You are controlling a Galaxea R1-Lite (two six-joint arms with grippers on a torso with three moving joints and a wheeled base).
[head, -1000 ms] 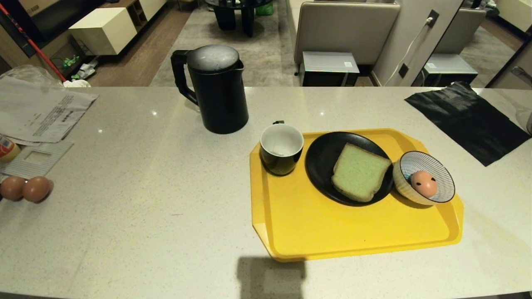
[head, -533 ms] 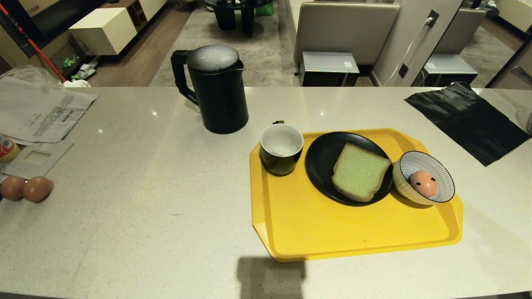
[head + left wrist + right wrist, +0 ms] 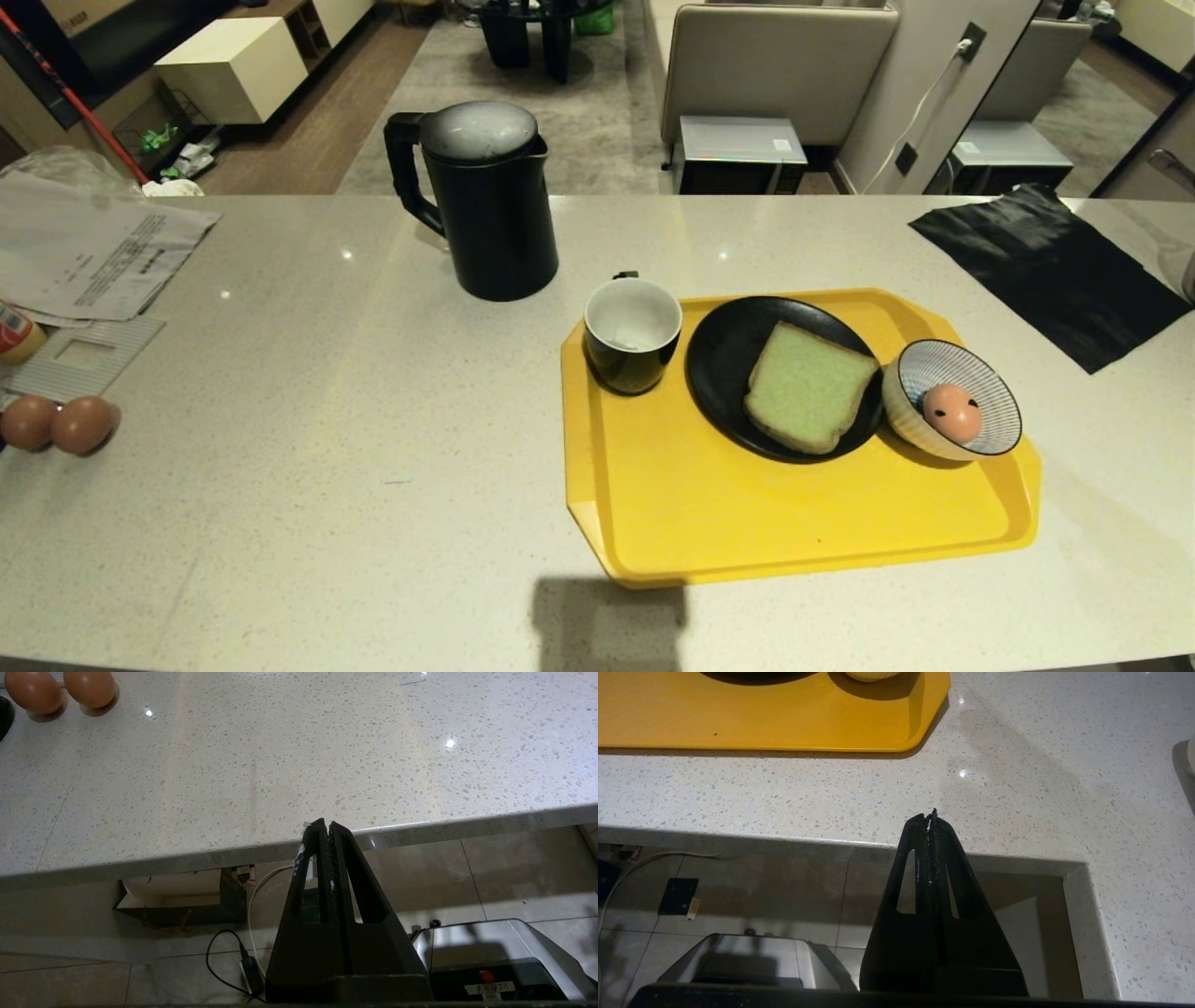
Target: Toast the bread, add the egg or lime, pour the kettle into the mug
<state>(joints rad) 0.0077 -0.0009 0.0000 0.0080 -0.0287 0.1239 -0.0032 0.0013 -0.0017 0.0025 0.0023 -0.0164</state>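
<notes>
On the yellow tray (image 3: 747,523) a pale green slice of bread (image 3: 808,387) lies on a black plate (image 3: 724,359). The spotted egg (image 3: 952,412) rests in a striped bowl (image 3: 910,373) at the tray's right end. The black mug (image 3: 633,336), white inside, stands at the tray's left corner. The black kettle (image 3: 485,201) stands behind it on the counter. The lime is out of view. Neither arm shows in the head view. My left gripper (image 3: 326,824) is shut and empty at the counter's near edge. My right gripper (image 3: 930,815) is likewise shut and empty, near the tray's (image 3: 784,714) corner.
Two plain brown eggs (image 3: 56,425) lie at the counter's left edge, also in the left wrist view (image 3: 60,690). Papers (image 3: 93,252) sit at the far left and a black sheet (image 3: 1046,271) at the far right. A cutout (image 3: 1073,882) notches the counter edge.
</notes>
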